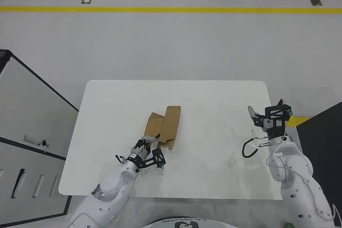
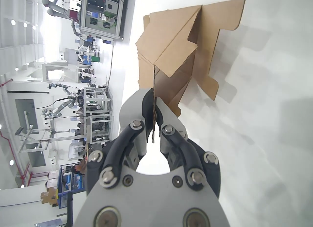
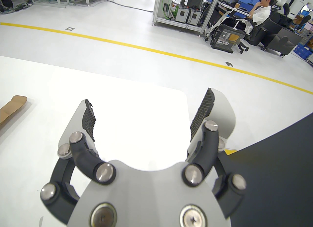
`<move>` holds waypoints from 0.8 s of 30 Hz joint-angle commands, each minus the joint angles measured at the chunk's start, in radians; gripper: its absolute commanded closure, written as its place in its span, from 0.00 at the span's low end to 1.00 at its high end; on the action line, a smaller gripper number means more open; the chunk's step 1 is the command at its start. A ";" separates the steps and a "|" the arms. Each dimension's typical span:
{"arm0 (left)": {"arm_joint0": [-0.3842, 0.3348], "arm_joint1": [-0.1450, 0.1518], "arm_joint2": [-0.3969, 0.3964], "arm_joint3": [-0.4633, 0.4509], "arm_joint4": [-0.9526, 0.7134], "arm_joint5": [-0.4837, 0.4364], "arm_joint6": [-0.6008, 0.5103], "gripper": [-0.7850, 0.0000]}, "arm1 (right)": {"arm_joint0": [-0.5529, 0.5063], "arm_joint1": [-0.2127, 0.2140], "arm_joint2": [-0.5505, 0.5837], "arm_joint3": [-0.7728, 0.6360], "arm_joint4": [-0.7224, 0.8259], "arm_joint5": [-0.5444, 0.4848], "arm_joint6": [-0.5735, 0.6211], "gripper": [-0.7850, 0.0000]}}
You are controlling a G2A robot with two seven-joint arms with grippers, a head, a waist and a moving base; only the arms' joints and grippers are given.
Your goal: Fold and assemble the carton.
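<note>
Brown corrugated card nearest: found one thin flap edge of the carton (image 2: 171, 49) pinched between the black pads of the left gripper (image 2: 154, 105), jaws drawn together on it, card standing edge-on in the grip and poking out behind the pads. Placed that grip low over the white table (image 1: 216, 94), about midway between its near and far edges and left of centre. Followed the carton outward from the pads: first the held flap, running straight away from the grip; then panels opening up and tilting, partly folded rather than flat; then notched tabs sticking out above the tabletop on the far side. Put the bulk of it just beyond the gripper, toward the middle of the table, long axis pointing at the far edge. Noted shadow on the table beside the raised panels. Farther off, by the table's right edge, found the right gripper (image 3: 149, 113) poised above the surface, ribbed pads spread wide with nothing between them, well apart from the carton. Caught, from that wrist, a rounded corner of the card low over the table. Past the table, made out pale floor (image 1: 159, 45) crossed by a yellow line (image 1: 171, 9).
</note>
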 commanded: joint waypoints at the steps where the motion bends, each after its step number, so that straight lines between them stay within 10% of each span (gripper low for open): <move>1: 0.013 0.004 -0.013 -0.030 0.023 0.010 0.012 1.00 | 0.000 0.000 0.000 0.000 0.000 0.000 0.000 0.00; 24: 0.051 0.022 -0.063 -0.158 0.156 0.045 0.103 1.00 | 0.000 0.000 0.000 0.000 0.000 0.000 0.000 0.00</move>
